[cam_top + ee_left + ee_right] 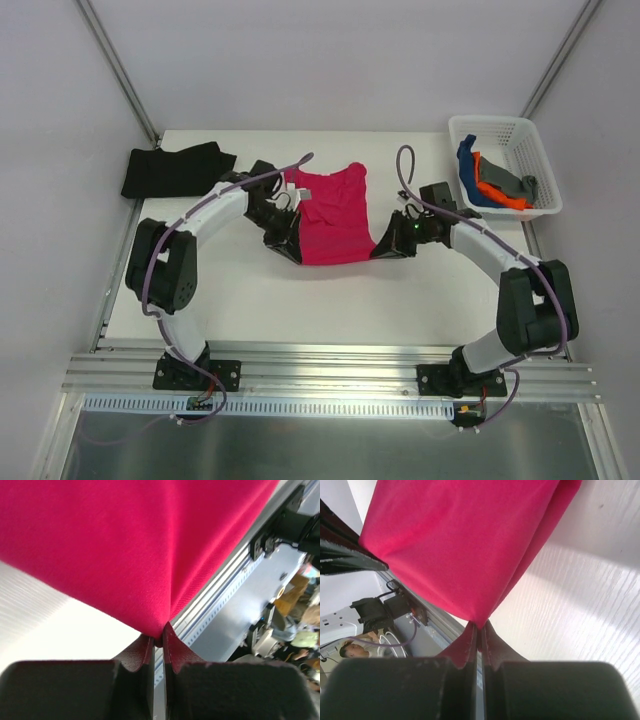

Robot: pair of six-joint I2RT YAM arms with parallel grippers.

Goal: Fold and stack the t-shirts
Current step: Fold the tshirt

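A crimson-pink t-shirt (330, 220) is spread in the middle of the table, its near hem lifted between my two grippers. My left gripper (283, 243) is shut on the hem's left corner; in the left wrist view the pink cloth (125, 545) comes to a point pinched between the fingertips (145, 650). On the hem's right corner my right gripper (388, 245) is shut too, the pink cloth (465, 545) drawn down into its closed jaws. A black t-shirt (175, 168) lies folded at the table's far left corner. Blue, orange and grey t-shirts (490, 180) fill the basket.
The white lattice basket (530, 135) stands at the table's far right corner. An aluminium rail (330, 375) runs along the near edge, with both arm bases bolted to it. Slanted frame posts (115, 65) rise at the back corners.
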